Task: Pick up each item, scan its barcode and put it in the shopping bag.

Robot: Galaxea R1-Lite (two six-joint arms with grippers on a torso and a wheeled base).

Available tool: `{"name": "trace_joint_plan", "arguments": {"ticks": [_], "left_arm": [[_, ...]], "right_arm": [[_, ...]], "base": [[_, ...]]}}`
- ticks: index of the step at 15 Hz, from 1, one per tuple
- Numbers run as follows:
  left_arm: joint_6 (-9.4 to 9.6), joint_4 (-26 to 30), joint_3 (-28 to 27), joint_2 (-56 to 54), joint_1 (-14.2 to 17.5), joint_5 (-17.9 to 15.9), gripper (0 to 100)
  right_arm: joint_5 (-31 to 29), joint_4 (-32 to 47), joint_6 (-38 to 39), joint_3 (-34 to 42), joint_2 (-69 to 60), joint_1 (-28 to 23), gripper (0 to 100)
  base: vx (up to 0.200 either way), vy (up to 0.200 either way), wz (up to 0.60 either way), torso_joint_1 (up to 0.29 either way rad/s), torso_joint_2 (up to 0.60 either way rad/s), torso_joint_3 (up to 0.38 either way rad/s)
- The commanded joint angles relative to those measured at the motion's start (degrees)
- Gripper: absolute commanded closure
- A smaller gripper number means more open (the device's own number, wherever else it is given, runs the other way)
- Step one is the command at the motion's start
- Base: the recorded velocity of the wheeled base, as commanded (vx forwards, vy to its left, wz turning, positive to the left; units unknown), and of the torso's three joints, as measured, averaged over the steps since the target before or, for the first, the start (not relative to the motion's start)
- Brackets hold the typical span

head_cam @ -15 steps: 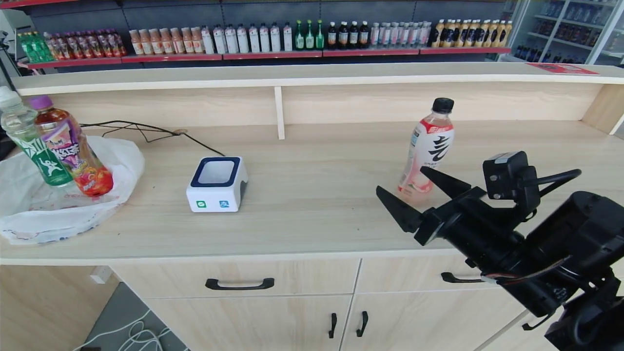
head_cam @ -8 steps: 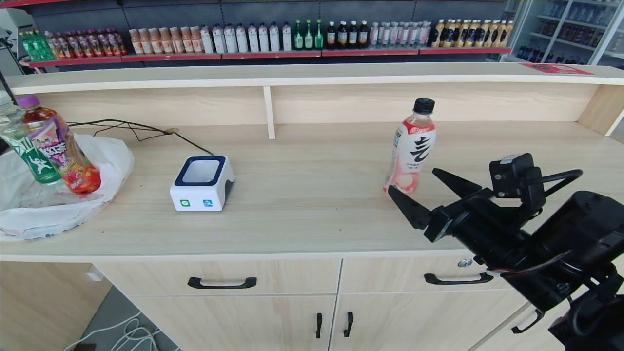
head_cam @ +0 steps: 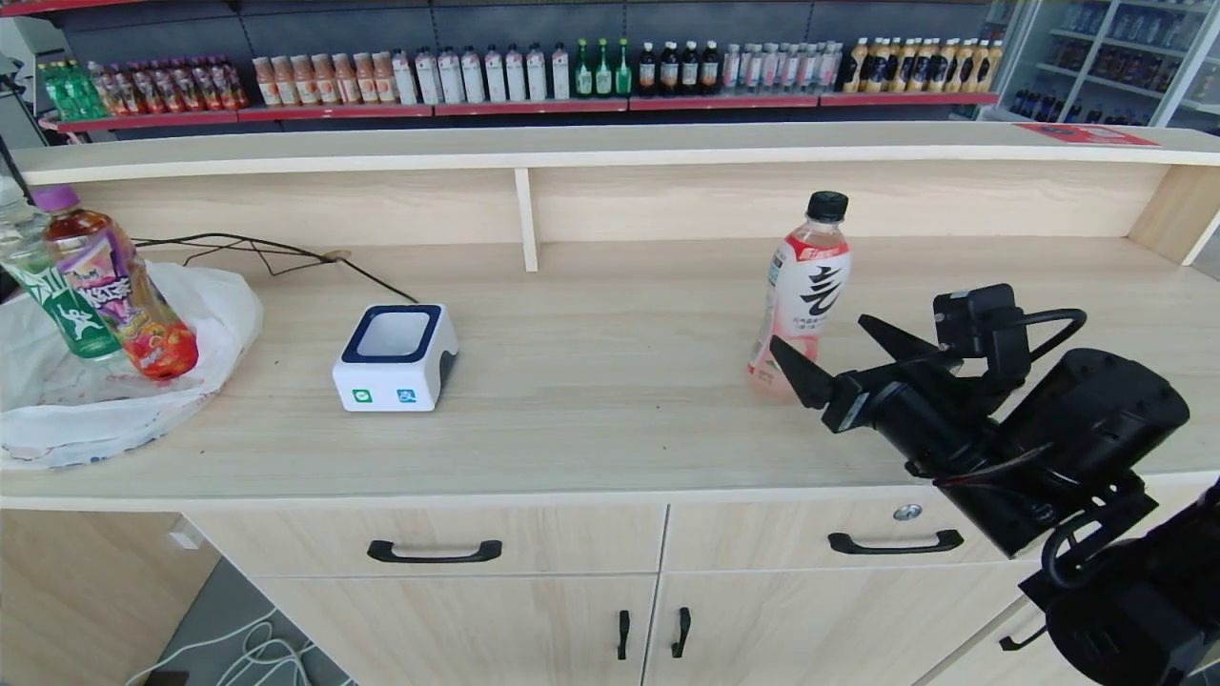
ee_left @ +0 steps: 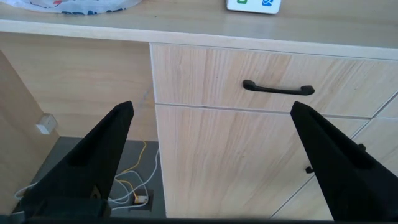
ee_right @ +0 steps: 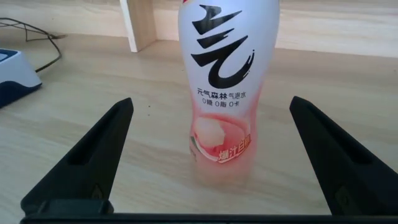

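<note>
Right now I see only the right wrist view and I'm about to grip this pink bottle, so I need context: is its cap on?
Observer: Yes, the pink bottle stands upright on the counter with a black cap on; the right gripper is open, facing its lower half.
Operator: Where is the bag?
Observer: The white bag lies at the counter's left end, left of the scanner, with two bottles leaning on it.
Operator: And the left arm?
Observer: The left gripper is open, low in front of the drawer, below the counter's edge.
</note>
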Motion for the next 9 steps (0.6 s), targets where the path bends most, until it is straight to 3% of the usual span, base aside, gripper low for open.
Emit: {"name": "trace_joint_plan", "arguments": {"ticks": [1, 9], "left_arm": [[-0.04, 0.0, 0.0, 0.0, 0.0, 0.0, 0], [-0.13, 0.0, 0.0, 0.0, 0.0, 0.0, 0]], "right_arm": [[0.0, -0.1, 0.0, -1.8, 2.7, -0.2, 0], [-0.2, -0.1, 0.0, -8.6, 7.7, -0.9, 0]], "base": [[0.0, 0.0, 0.0, 0.0, 0.0, 0.0], [0.0, 0.0, 0.0, 0.0, 0.0, 0.0]]}}
